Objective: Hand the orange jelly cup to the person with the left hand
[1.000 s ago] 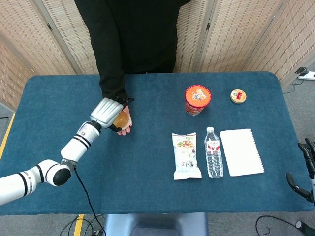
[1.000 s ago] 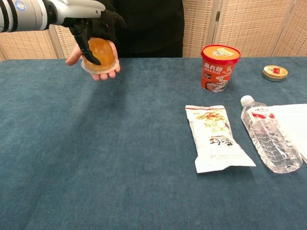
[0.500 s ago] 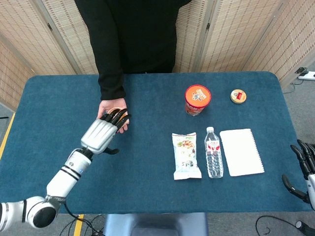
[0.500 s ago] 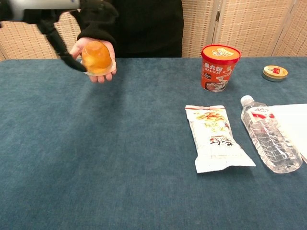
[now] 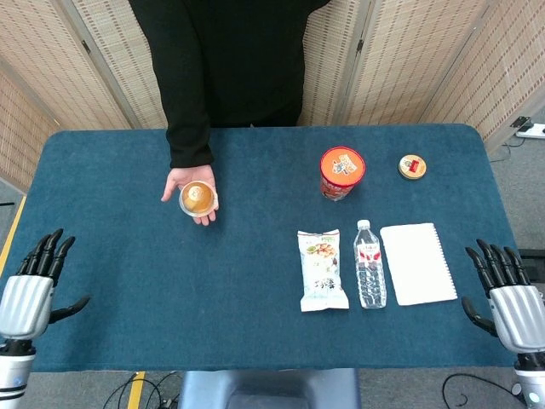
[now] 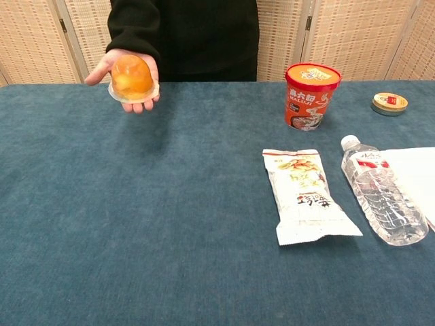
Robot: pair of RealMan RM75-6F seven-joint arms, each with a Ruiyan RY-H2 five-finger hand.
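Note:
The orange jelly cup point(image 5: 197, 198) point(image 6: 133, 79) sits upside down on the person's open palm point(image 5: 192, 189) point(image 6: 124, 75), above the far left part of the table. My left hand point(image 5: 31, 288) hangs at the table's front left corner with its fingers spread and nothing in it. At the front right corner my right hand point(image 5: 505, 292) is likewise open with its fingers apart. Neither hand shows in the chest view.
A red instant-noodle cup point(image 5: 341, 172) point(image 6: 311, 94) stands at the back right, with a small round tin point(image 5: 412, 166) point(image 6: 389, 103) to its right. A snack packet point(image 5: 322, 267) point(image 6: 305, 193), a water bottle point(image 5: 369, 263) point(image 6: 383, 191) and a white notebook point(image 5: 416, 262) lie on the blue table point(image 5: 255, 281).
My left hand let go of the jelly cup, leaving it on the person's palm, and drew back to the front left corner. The right hand came down slightly, further into view.

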